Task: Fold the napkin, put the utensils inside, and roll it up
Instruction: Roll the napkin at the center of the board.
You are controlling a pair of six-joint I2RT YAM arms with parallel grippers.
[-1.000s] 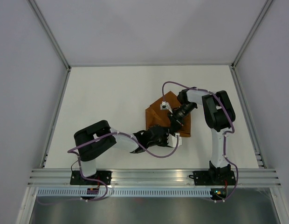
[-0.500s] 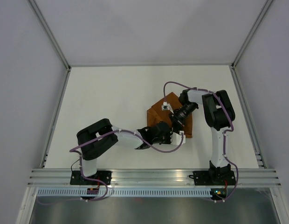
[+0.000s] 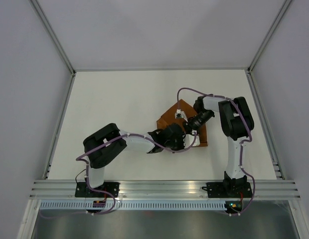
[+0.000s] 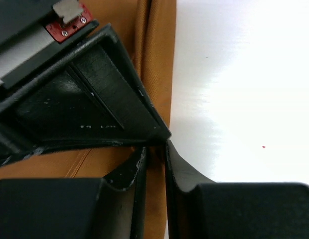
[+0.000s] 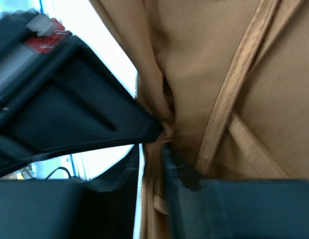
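The rust-orange napkin [image 3: 168, 120] lies folded and bunched right of the table's middle. My left gripper [image 3: 183, 141] is at its near edge, shut on a fold of the cloth; in the left wrist view the napkin [image 4: 160, 55] runs between the closed fingers of that gripper [image 4: 155, 152]. My right gripper [image 3: 186, 131] meets it tip to tip from the far side and is opening, the same fold of napkin [image 5: 219, 64] still between its fingers. No utensil shows in any view.
The white table [image 3: 114, 99] is walled by grey panels at left, back and right. Aluminium rails [image 3: 164, 188] run along the near edge by the arm bases. Purple cables loop over both arms.
My left gripper has barely moved but has closed, next to the right gripper. The napkin has bunched and shifted slightly right with both grippers.
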